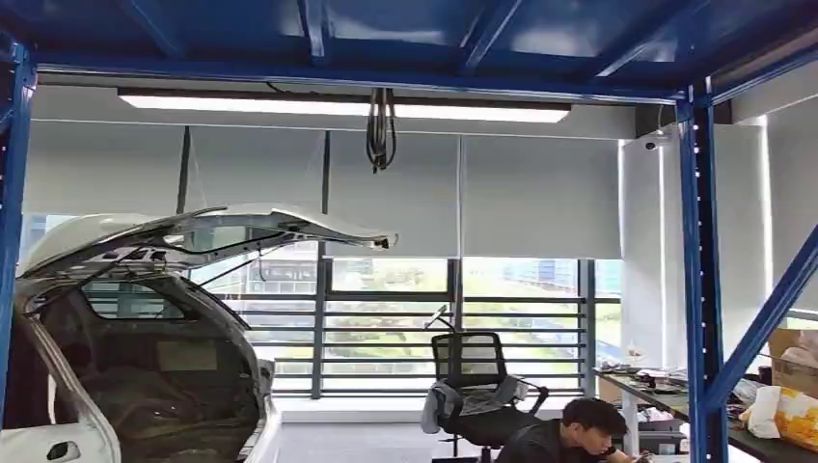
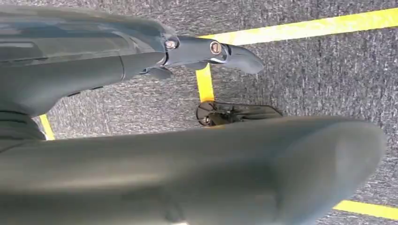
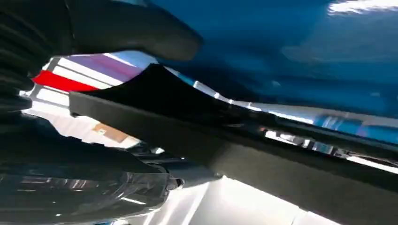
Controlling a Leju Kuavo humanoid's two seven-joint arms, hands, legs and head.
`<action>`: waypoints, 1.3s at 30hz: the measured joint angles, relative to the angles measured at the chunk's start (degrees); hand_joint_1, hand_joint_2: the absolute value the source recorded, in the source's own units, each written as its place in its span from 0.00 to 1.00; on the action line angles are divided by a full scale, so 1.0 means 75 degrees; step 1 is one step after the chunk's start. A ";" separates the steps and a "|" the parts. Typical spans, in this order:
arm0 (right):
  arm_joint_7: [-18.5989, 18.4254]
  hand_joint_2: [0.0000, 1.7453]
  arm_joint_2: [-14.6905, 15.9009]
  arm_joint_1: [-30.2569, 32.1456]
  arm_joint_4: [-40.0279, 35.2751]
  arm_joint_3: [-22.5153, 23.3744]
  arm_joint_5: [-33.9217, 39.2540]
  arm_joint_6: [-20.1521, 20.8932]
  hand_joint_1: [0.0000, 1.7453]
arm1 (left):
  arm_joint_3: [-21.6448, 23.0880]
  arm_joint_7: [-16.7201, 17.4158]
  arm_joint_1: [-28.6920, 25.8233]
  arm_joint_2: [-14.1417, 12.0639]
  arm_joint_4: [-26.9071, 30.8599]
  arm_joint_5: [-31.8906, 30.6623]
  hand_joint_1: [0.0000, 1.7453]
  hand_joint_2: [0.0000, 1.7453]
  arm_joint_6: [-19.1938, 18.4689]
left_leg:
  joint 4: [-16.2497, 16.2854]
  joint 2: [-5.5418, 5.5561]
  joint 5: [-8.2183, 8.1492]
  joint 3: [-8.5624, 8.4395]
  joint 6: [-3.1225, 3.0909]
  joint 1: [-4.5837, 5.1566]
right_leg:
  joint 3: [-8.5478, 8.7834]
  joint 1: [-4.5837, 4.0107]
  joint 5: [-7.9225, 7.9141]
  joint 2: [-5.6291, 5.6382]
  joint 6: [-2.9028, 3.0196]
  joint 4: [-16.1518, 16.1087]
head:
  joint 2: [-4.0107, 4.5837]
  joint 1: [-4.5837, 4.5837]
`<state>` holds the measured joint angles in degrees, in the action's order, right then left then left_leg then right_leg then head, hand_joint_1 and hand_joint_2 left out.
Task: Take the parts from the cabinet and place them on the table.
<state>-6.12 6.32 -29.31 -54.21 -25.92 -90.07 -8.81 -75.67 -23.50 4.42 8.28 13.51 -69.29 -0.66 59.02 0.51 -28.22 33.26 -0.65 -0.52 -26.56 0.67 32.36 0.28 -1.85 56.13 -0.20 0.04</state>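
Note:
In the right wrist view my right hand (image 3: 56, 117) grips a long black part (image 3: 263, 154), a flat strip that runs away from the palm. The thumb (image 3: 141, 28) lies on one side of the strip and the darker fingers (image 3: 94, 187) on the other. Behind the strip is the blue metal of the rack (image 3: 291, 42). In the left wrist view my left hand (image 2: 155, 117) hangs over grey carpet (image 2: 328, 84), fingers (image 2: 211, 49) stretched out with nothing in them. The table (image 1: 675, 400) stands at the lower right of the head view, cluttered with small items.
Blue rack posts (image 1: 699, 289) and beams (image 1: 347, 72) frame the head view. A white car (image 1: 145, 338) with its hatch raised stands at the left. A person (image 1: 579, 434) bends low beside a black office chair (image 1: 477, 386). Yellow tape lines (image 2: 300, 29) cross the carpet.

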 joint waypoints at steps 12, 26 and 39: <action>0.0043 1.00 0.0379 0.0506 -0.0711 0.0393 -0.0026 -0.0061 1.00 | 0.0134 -0.0309 -0.0058 -0.0003 0.0000 -0.0154 0.00 0.00 -0.0020 | 0.0000 0.0004 0.0000 -0.0003 0.0000 0.0000 | 0.0006 0.0001 0.0001 -0.0003 0.0000 -0.0003 | 0.0000 0.0000; -0.0257 1.00 0.0804 0.1191 -0.1931 0.0824 -0.0026 -0.0017 1.00 | 0.0125 -0.0175 -0.0072 -0.0003 0.0000 -0.0015 0.00 0.00 -0.0131 | 0.0000 0.0002 -0.0001 0.0004 0.0000 0.0001 | -0.0002 0.0000 0.0001 -0.0003 0.0000 -0.0002 | 0.0000 0.0000; 0.0498 1.00 0.1096 0.1844 -0.4475 0.2077 0.0921 0.0221 1.00 | 0.0117 -0.0492 0.0000 -0.0003 0.0000 0.0012 0.00 0.00 -0.0120 | 0.0000 0.0003 -0.0002 0.0019 0.0001 0.0001 | -0.0018 0.0000 0.0001 -0.0003 -0.0001 -0.0002 | 0.0000 0.0000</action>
<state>-2.38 14.54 -15.48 -87.77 -10.34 -83.17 -7.15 -74.79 -27.19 4.42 8.26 13.51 -69.20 -1.55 59.02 0.53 -28.23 33.40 -0.64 -0.51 -26.69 0.67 32.37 0.26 -1.86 56.11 -0.20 0.04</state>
